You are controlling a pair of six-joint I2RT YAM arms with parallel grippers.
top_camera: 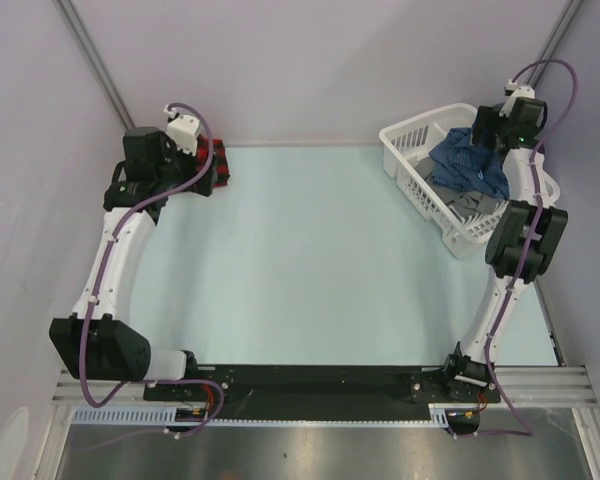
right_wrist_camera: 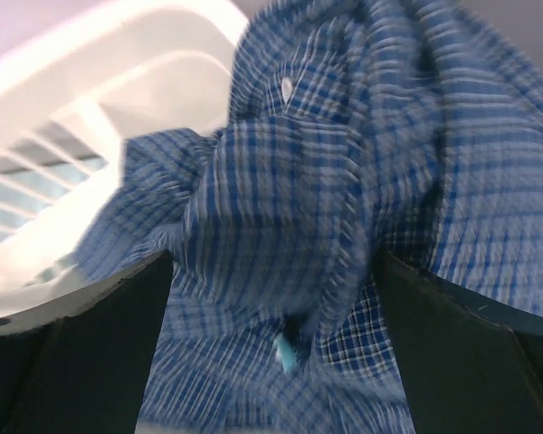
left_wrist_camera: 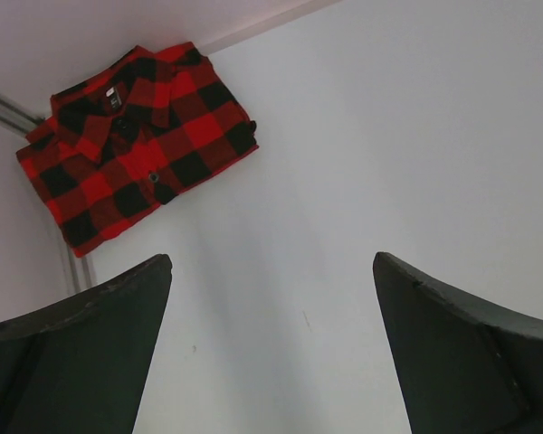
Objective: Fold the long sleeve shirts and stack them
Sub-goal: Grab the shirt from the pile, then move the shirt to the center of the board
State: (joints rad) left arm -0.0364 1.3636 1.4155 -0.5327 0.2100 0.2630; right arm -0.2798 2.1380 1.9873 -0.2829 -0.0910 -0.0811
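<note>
The red-and-black plaid shirt [top_camera: 220,166] lies folded at the table's far left corner; in the left wrist view [left_wrist_camera: 136,140] its collar and buttons face up. My left gripper [top_camera: 206,182] [left_wrist_camera: 271,262] is open and empty, hovering just beside the shirt on the near right. The dark blue check shirt [top_camera: 468,164] lies crumpled in the white basket [top_camera: 408,134]. My right gripper [top_camera: 483,146] [right_wrist_camera: 271,258] is open and low over it, with blue cloth [right_wrist_camera: 344,136] bunched between the spread fingers. The right wrist view is blurred.
The basket stands at the far right of the table, and its slatted wall shows in the right wrist view [right_wrist_camera: 90,54]. Grey cloth [top_camera: 472,208] lies in the basket under the blue shirt. Walls close off the back and both sides.
</note>
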